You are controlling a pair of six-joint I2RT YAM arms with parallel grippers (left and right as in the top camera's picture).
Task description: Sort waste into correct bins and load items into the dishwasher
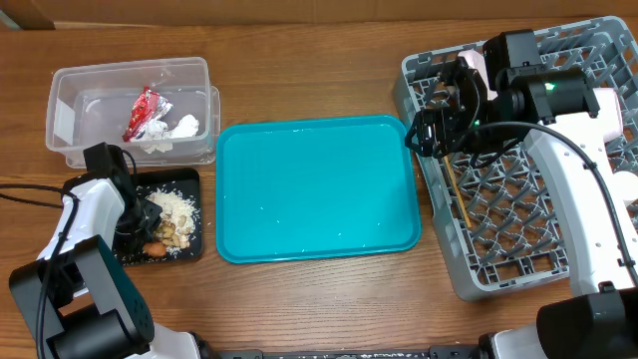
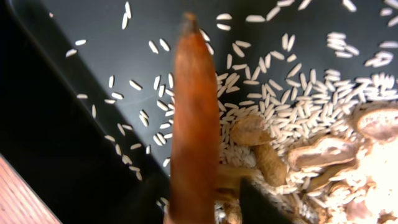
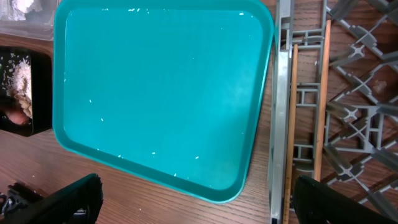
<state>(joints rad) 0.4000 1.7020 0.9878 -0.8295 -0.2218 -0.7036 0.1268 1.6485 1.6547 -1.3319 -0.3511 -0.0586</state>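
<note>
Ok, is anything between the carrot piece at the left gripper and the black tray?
Nothing visible does. In the left wrist view the carrot piece is directly over the black tray floor, with only loose rice and food scraps lying around it.

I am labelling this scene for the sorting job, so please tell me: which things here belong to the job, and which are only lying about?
Belong to the job: red wrapper and white tissue in the clear tub; food scraps and carrot piece in the black tray; chopsticks in the grey dish rack.

Only lying about: teal tray, wooden table.
</note>
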